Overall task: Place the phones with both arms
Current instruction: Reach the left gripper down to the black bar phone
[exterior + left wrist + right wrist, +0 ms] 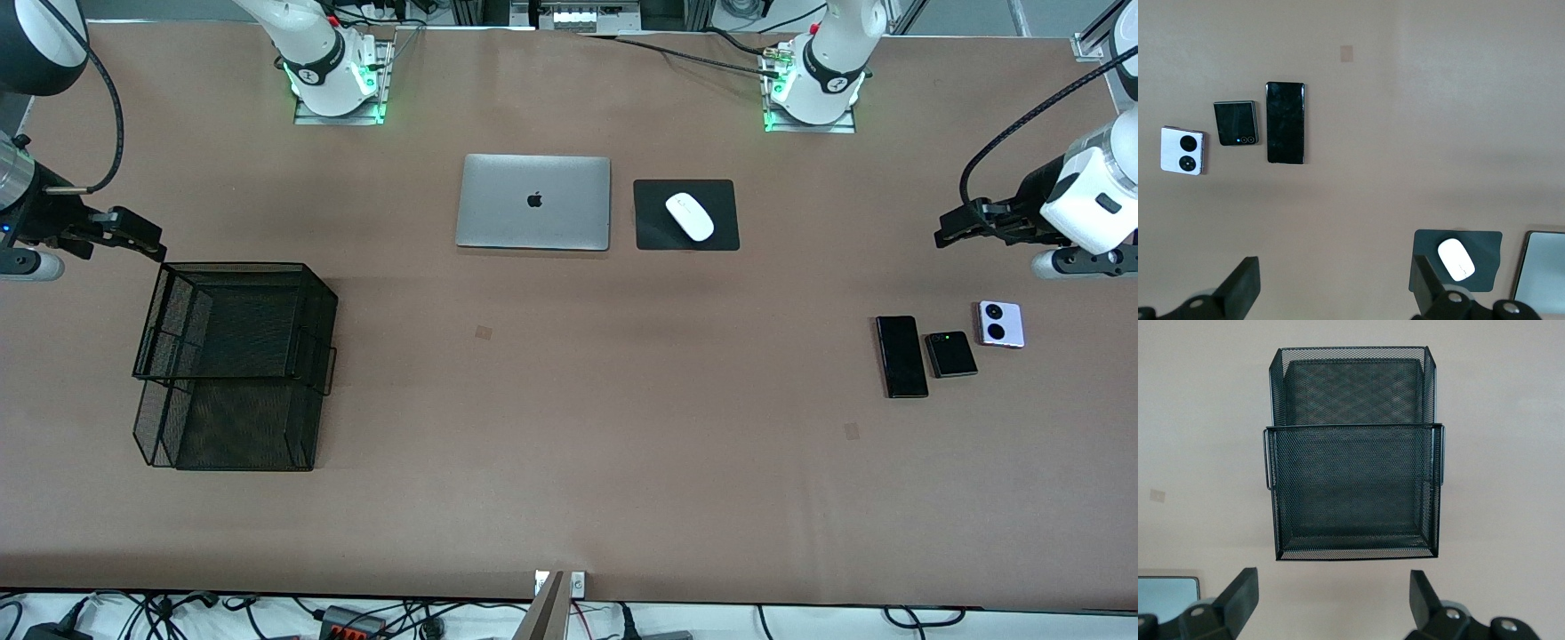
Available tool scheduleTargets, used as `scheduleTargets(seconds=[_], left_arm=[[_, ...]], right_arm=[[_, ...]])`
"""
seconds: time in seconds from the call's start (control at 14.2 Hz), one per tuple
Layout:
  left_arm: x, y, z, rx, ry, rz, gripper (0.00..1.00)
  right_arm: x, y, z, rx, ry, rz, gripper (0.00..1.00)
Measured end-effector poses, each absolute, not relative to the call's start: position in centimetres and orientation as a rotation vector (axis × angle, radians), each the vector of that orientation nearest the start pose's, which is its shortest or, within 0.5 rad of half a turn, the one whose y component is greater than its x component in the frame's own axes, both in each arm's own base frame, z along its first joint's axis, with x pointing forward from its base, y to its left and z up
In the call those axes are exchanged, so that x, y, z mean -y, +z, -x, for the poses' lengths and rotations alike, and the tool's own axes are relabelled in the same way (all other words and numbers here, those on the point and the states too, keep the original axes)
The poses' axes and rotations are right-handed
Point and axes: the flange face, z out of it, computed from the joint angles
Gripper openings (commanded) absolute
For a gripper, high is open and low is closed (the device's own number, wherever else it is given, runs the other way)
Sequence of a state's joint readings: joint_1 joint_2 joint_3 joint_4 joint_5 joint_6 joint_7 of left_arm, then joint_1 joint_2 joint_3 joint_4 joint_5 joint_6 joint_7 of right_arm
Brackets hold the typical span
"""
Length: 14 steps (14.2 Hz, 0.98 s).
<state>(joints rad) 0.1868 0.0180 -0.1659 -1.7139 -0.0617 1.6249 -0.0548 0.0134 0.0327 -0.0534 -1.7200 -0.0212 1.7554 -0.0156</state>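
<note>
Three phones [948,347] in row, left arm's end; mouse [690,216] on mat [653,233].

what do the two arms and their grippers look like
Both arms are glossy white with rounded segments and dark grey joint bands; their bases glow green. A black cable loops along each. The left gripper and right gripper are black, with flat, wedge-shaped black fingers on dark bodies with round silver screws.

A: Brown worktop [569,427], black mesh trays [236,364] at the frame's lower left!

B: Silver laptop [533,202], white mouse [689,216] on black pad [653,233]; two black phones [901,356] [950,355], one lilac-white [1001,324].
</note>
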Motion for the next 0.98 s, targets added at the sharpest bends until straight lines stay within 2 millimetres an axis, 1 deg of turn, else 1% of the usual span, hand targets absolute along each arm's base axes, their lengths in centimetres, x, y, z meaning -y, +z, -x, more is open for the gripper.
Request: scheduleTargets(seconds=[0.77,0.98], left_arm=[[-0.65,55.14,-55.61,0.133,0.179,3.196,1.00],[-0.78,54.72,-55.60,0.134,0.202,3.195,1.00]], right_arm=[[2.44,54.73,-57.48,-0.032,0.005,3.164,1.00],[2.45,54.65,-57.51,-0.033,0.008,3.164,1.00]])
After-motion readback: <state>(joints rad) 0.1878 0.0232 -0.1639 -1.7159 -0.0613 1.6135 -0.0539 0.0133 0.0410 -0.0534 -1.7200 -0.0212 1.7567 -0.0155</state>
